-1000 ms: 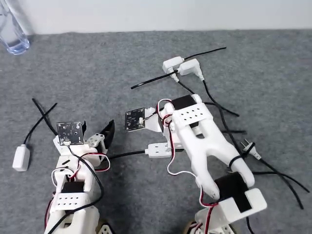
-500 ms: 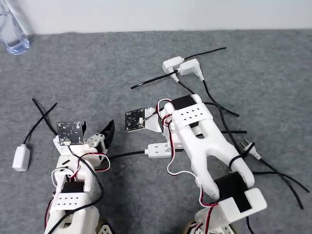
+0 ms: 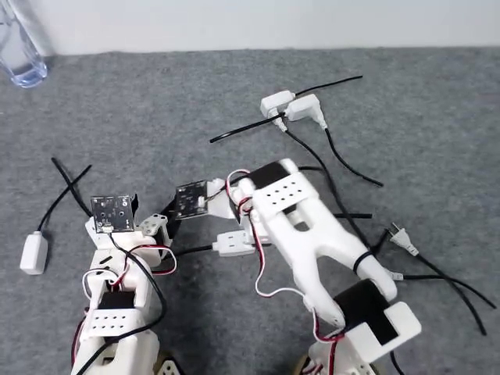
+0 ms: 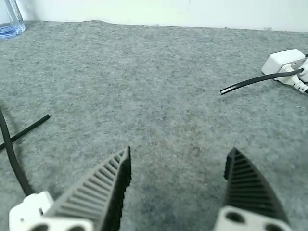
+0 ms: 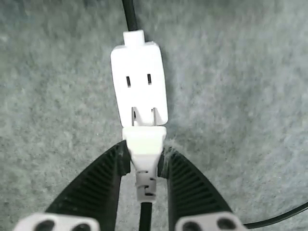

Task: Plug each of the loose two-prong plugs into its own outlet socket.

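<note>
My right gripper (image 5: 144, 150) is shut on a white two-prong plug (image 5: 143, 142). Its prongs meet the near end of a white outlet socket (image 5: 139, 91) lying on the grey carpet, and part of the prongs still shows. That socket (image 3: 230, 244) sits just ahead of the right arm, close to the left arm. My left gripper (image 4: 180, 153) is open over bare carpet with nothing between its fingers. A second white socket (image 3: 33, 252) lies at the far left. A loose plug (image 3: 400, 237) on a black cord rests at the right.
A plug and socket pair (image 3: 293, 105) sits joined at the back, also seen as the joined pair (image 4: 284, 65) from the left wrist. Black cords (image 3: 344, 168) trail across the carpet right of the right arm. A clear bottle (image 3: 19, 55) stands at the back left corner.
The right arm has swung left, carrying the plug and pushing the socket with it toward the left arm. The left arm has stayed still.
</note>
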